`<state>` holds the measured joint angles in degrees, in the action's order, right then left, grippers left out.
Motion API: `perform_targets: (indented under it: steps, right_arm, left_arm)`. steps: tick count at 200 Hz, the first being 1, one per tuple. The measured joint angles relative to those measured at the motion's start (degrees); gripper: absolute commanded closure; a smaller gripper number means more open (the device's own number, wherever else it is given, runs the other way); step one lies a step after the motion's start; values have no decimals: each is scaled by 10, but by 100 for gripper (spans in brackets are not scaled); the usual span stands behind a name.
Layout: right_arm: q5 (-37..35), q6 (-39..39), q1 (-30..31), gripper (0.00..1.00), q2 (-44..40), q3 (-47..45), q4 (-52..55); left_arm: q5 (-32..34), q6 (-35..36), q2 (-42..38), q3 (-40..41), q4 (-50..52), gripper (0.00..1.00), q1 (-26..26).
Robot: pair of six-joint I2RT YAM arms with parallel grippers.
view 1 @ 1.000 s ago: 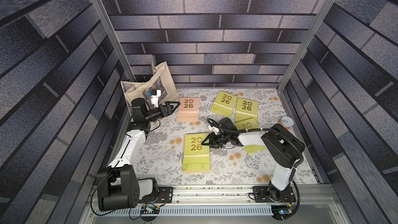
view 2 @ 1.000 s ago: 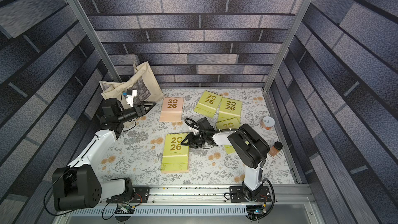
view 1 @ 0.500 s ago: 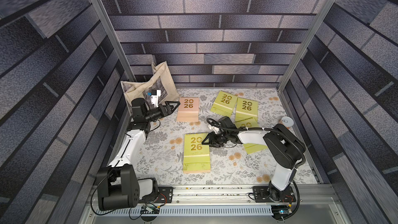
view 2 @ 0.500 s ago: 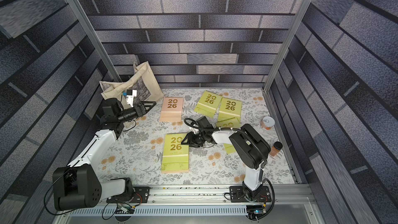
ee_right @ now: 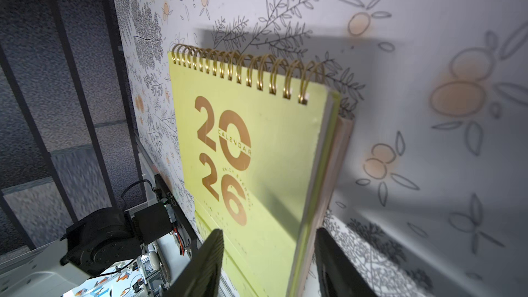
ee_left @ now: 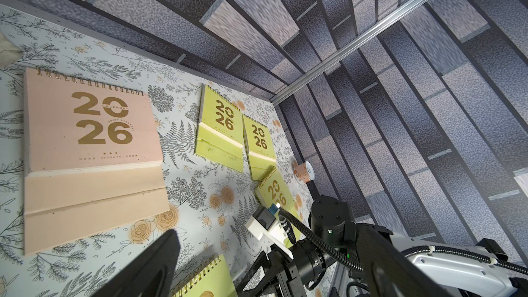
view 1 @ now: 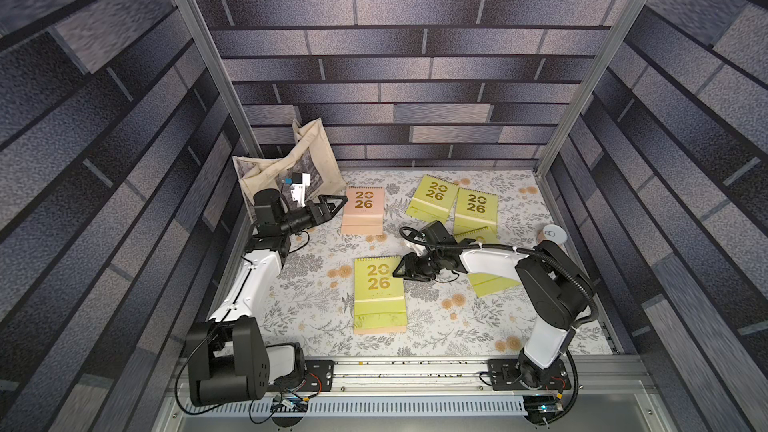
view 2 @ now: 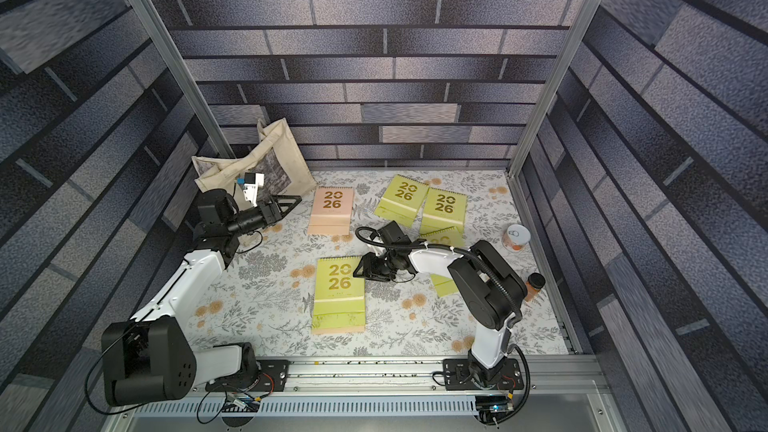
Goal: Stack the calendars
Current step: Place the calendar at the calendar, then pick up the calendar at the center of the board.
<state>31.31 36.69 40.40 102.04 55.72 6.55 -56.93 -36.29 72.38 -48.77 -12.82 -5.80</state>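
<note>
The floral table [view 1: 316,297] carries all six calendars, and only two of them are stacked. A cream tote bag [view 1: 291,160] leans in the far left corner. The stack lies around the middle, toward the near side. It is a top green calendar [view 1: 378,284] lying flat on a peach calendar [ee_right: 334,184], whose edge shows a little on the right side. A pink calendar [view 1: 363,209] lies far and left of centre. At the far right, a tilted green calendar [view 1: 432,197] lies just beside a straight green calendar [view 1: 475,207]. A fourth green calendar [view 1: 492,284] lies partly under the right arm.

The right gripper [view 1: 398,270] is at the right edge of the stack. Its jaws stand half apart around that edge with a gap to the cover, so it grips nothing. The left gripper [view 1: 338,206] hangs wide apart and empty, just left of the pink calendar.

The risk seems to be this: if the right gripper pulls back low, a finger may catch the cover or the gold spiral [ee_right: 245,72] and drag the top calendar off. The folded card stands make the pile uneven, so later calendars may slip. The right arm may also sweep the calendar below it.
</note>
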Motion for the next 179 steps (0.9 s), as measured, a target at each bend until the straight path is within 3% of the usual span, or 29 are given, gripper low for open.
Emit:
perform_targets:
  steps: [45,76,93,117,179]
  right_arm:
    - [-51,-39,0,34,-28,19,65]
    - [-67,-74,-14,29,-32,78,112]
    - [-62,-88,-33,17,-32,116,124]
    - [-53,-112,-72,13,-29,173,137]
    - [-20,-154,-139,11,103,381,169]
  left_arm:
    - [23,13,10,-10,48,0,0]
    - [90,40,50,-67,131,0,0]
    - [134,55,81,-102,172,0,0]
    - [194,68,131,-143,212,0,4]
    - [340,100,273,-244,299,0,74]
